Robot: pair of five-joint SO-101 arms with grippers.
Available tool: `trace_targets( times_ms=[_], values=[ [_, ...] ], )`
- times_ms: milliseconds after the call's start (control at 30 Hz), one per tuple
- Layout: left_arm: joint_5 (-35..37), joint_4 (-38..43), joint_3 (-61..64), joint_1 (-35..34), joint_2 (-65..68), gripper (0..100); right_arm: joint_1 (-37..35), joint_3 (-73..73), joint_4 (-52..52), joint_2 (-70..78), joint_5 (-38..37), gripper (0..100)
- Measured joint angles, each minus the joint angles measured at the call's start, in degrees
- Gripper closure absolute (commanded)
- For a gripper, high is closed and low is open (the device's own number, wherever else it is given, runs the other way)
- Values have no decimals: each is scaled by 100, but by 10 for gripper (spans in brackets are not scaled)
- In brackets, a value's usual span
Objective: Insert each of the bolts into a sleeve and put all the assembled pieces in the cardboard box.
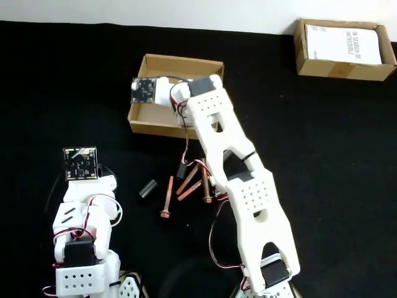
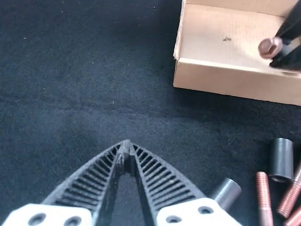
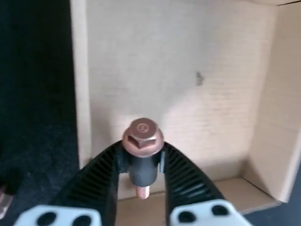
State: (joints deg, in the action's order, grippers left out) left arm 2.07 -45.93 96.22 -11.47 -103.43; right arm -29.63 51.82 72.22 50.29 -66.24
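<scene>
My right gripper (image 3: 141, 154) is shut on an assembled piece (image 3: 142, 137), a copper bolt with a hex head sitting in a dark sleeve. It hangs over the floor of the open cardboard box (image 3: 225, 108), (image 1: 149, 118). The left wrist view shows that piece (image 2: 270, 47) above the box (image 2: 225, 80). My left gripper (image 2: 126, 147) is shut on nothing, low over the black table, short of the box. Several loose copper bolts (image 1: 186, 185) and two dark sleeves (image 1: 147, 188), (image 1: 182, 171) lie between the arms; one sleeve (image 2: 225, 193) lies close to my left gripper, another sleeve (image 2: 281, 159) beside the bolts (image 2: 264, 200).
A second cardboard box (image 1: 304, 59) holding a white sheet stands at the table's far right corner. The right arm (image 1: 229, 155) stretches over the loose bolts. Black cloth covers the table (image 1: 62, 93).
</scene>
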Motion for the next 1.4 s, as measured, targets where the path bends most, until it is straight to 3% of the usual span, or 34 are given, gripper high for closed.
trace_targets(
  times_ms=[267,433,600,833,933,1200,1400],
  values=[
    [0,0,0,0,0,991,9,343,193,-9,475,882],
    [0,0,0,0,0,991,9,1143,1398,-255,1486,882],
    [0,0,0,0,0,991,-26,2075,2664,-800,3666,882],
    [0,0,0,0,0,991,404,2022,2822,-1530,7596,882],
    [0,0,0,0,0,991,703,1169,2822,-2004,8677,882],
    [0,-53,0,0,0,991,712,-2629,2752,-3657,9354,882],
    [0,-114,0,0,0,991,677,-4167,1908,-4018,9424,882]
  ],
)
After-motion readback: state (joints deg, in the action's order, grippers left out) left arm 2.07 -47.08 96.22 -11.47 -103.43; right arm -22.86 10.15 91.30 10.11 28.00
